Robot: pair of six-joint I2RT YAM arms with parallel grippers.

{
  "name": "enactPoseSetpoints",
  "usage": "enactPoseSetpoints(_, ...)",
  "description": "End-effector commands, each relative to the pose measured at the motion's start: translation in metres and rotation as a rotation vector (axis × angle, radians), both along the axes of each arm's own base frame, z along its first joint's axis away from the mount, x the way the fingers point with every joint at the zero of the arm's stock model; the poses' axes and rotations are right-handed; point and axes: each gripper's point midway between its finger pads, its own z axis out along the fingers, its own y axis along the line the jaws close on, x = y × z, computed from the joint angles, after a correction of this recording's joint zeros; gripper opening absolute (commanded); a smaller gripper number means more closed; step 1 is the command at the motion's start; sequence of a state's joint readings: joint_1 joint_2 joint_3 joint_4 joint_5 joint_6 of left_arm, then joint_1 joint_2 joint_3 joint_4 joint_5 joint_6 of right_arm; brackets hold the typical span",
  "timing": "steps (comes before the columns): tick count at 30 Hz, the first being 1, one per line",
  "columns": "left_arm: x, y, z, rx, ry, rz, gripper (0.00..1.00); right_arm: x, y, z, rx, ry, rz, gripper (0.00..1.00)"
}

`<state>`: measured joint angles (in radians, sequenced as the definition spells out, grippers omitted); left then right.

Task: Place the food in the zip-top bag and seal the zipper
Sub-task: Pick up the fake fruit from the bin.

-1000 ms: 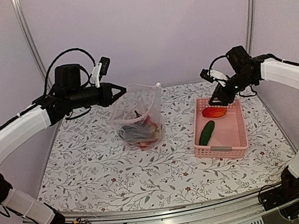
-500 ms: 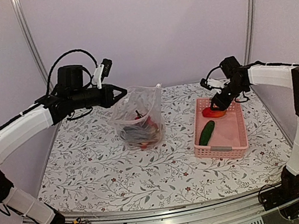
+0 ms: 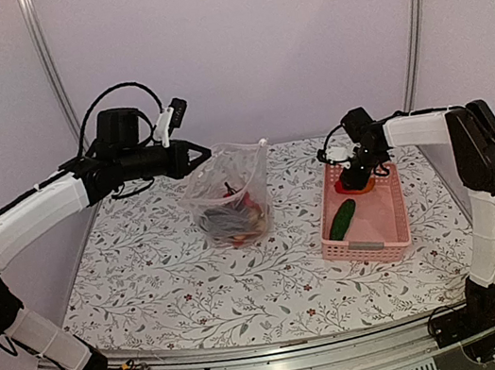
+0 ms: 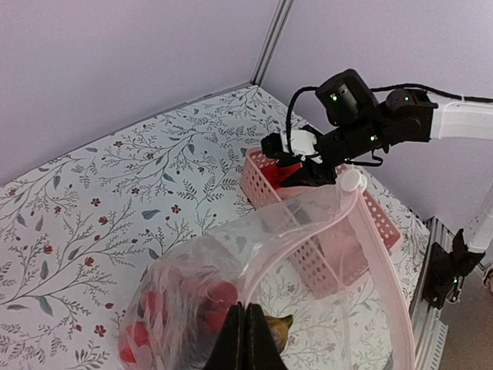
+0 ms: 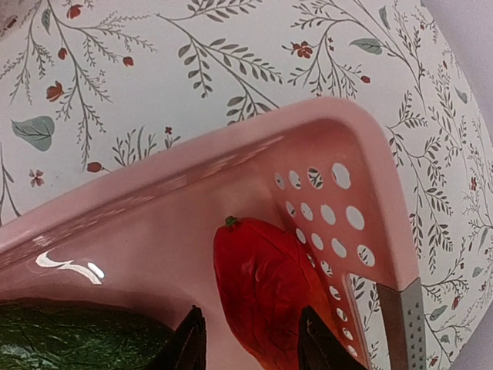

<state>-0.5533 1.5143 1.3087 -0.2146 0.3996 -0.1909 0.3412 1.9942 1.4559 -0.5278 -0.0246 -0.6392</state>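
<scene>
The clear zip-top bag (image 3: 228,196) stands on the table at mid-left with red and dark food inside; it also fills the near part of the left wrist view (image 4: 254,277). My left gripper (image 3: 204,154) is shut on the bag's mouth edge and holds it up (image 4: 246,327). My right gripper (image 3: 357,177) is open, low in the far end of the pink basket, its fingers on either side of the red-orange pepper (image 5: 269,293). The green cucumber (image 3: 341,219) lies in the basket beside it and shows in the right wrist view (image 5: 69,339).
The pink slotted basket (image 3: 373,241) stands at the right of the flower-print table; its wall (image 5: 339,223) is close to my right fingers. Metal posts and lilac walls stand behind the table.
My right gripper has moved left and down into the basket's far end, over the pepper. My left gripper still holds the bag's mouth, barely moved.
</scene>
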Motion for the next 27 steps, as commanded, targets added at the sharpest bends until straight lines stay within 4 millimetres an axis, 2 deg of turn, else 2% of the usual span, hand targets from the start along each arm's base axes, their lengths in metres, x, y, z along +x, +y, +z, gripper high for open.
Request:
enactPoseSetpoints(1, 0.001, -0.001, 0.005, 0.002, -0.003, -0.007, 0.0, 0.01, -0.003, -0.01, -0.072, -0.025, 0.005, 0.39)
enactPoseSetpoints(4, 0.0, -0.001, 0.004, 0.004, -0.003, -0.008, 0.0, 0.008, -0.002, -0.023, -0.082, -0.008, 0.003, 0.4)
enactPoseSetpoints(11, 0.001, -0.001, 0.004, 0.004, -0.002, -0.009, 0.0, 0.008, -0.006, -0.037, -0.147, -0.022, -0.008, 0.53)
enactPoseSetpoints(15, 0.002, -0.001, 0.001, 0.01, 0.002, -0.005, 0.0, 0.006, -0.011, -0.04, -0.163, -0.02, -0.026, 0.53)
enactPoseSetpoints(19, 0.001, -0.002, 0.0, 0.006, 0.006, -0.009, 0.0, 0.004, -0.014, -0.042, -0.167, -0.022, -0.045, 0.47)
enactPoseSetpoints(24, 0.002, -0.003, -0.002, 0.009, 0.011, -0.009, 0.0, 0.004, -0.014, -0.03, -0.152, -0.041, -0.06, 0.32)
enactPoseSetpoints(26, 0.003, -0.002, -0.003, 0.014, 0.008, -0.006, 0.0, 0.002, -0.012, -0.015, -0.128, -0.063, -0.064, 0.31)
enactPoseSetpoints(27, 0.003, -0.002, -0.004, 0.016, 0.007, -0.005, 0.0, 0.002, -0.01, 0.001, -0.102, -0.089, -0.063, 0.3)
